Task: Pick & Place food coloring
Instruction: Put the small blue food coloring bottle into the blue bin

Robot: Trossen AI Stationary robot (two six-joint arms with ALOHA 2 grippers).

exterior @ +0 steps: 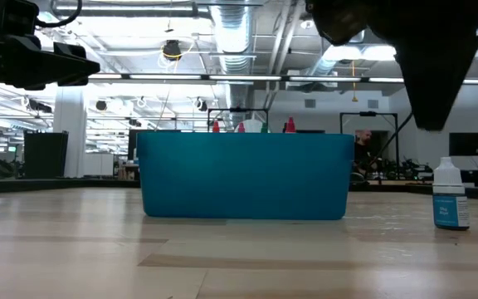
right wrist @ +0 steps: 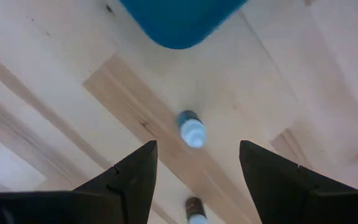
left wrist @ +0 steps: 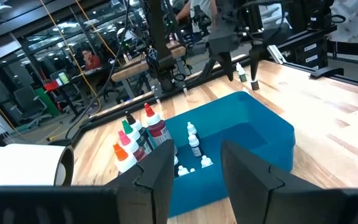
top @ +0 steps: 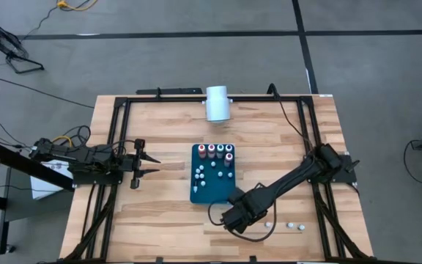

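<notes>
Most food coloring bottles [top: 212, 163] held in teal tray [top: 196, 192]; approx. three left on table [top: 160, 132]. Right gripper [right wrist: 194, 163] poised wide over bottle [right wrist: 192, 130], nothing gripped. Left gripper [top: 152, 163] parked, jaws part-open, empty.

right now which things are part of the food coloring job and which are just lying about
Job:
- bottles in bin
- loose bottles on table
- teal bin
- right end effector, open above a bottle

Lying about:
- white cylinder
- left end effector, waiting

I work in a big robotics lab or workshop hall. Over my wooden table [exterior: 73, 249] I see open ceiling ducts [exterior: 231, 33] and strip lights. At 12 o'clock stand other metal-frame rigs [exterior: 247, 116], cables, dark monitors [exterior: 467, 143] and 1 seated person [left wrist: 92, 60].
</notes>
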